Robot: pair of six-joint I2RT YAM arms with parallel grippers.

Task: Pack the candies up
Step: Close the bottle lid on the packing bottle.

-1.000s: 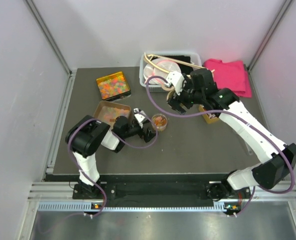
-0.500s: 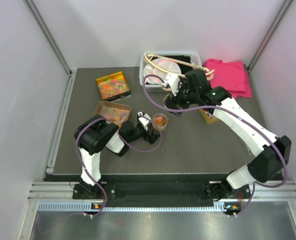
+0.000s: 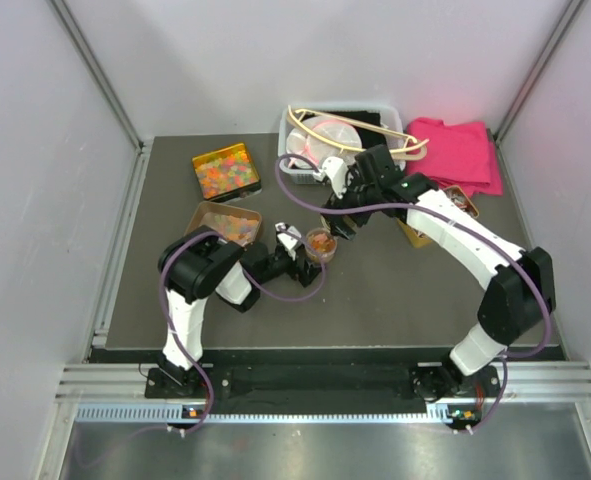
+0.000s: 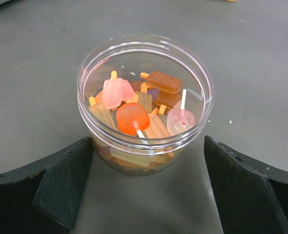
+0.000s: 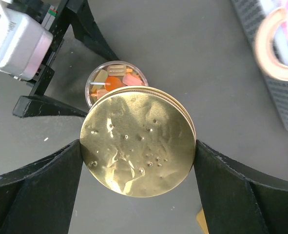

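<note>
A clear round jar [image 4: 144, 141] holds several candies [image 4: 133, 117], orange, pink and pale ice-lolly shapes. It stands open on the dark table [image 3: 395, 290]. My left gripper [image 4: 148, 163] is open, with the jar just ahead between its fingertips [image 4: 61, 185] and not gripped. In the top view the jar [image 3: 320, 243] sits right of my left gripper [image 3: 303, 258]. My right gripper [image 5: 138, 146] is shut on a round gold lid [image 5: 134, 141] and holds it just above and beside the jar [image 5: 115, 79]. In the top view my right gripper [image 3: 341, 213] hovers close behind the jar.
Two gold tins of loose candies sit at the left, one at the back [image 3: 226, 170] and one nearer [image 3: 227, 224]. A white basket [image 3: 287, 130] with tape rolls and a hanger stands at the back. A pink cloth [image 3: 460, 150] lies back right, with a small box [image 3: 416, 232] nearby.
My right gripper has carried the gold lid left and toward the jar. My left gripper has barely moved, and its open fingers still stand at the jar.
</note>
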